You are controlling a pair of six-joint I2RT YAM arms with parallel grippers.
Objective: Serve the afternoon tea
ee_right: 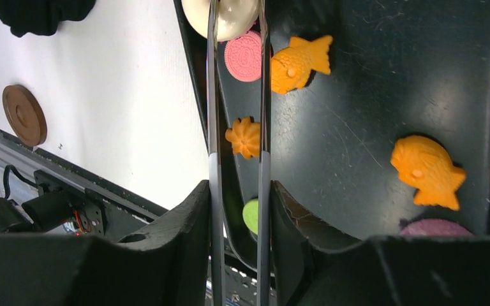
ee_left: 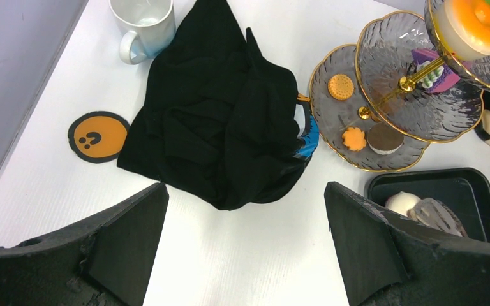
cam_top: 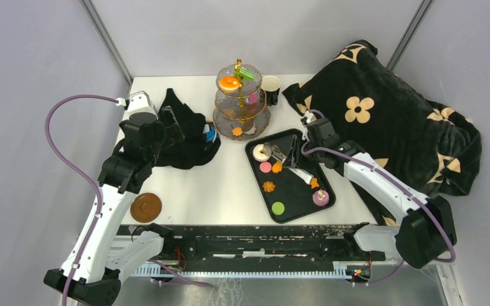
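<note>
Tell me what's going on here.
The right fingers are clamped on metal tongs, whose tips sit either side of the white donut at one end of the black tray. A pink disc and orange fish-shaped pieces lie on the tray too. The tiered stand already carries a few treats, including an orange-topped donut on top. The left fingers are wide open and empty, above the table near a black cloth.

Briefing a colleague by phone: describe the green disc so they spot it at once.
Find the black tray right of the table's middle. In its near left corner lies the green disc, flat and round, the tray's only green piece.
</note>
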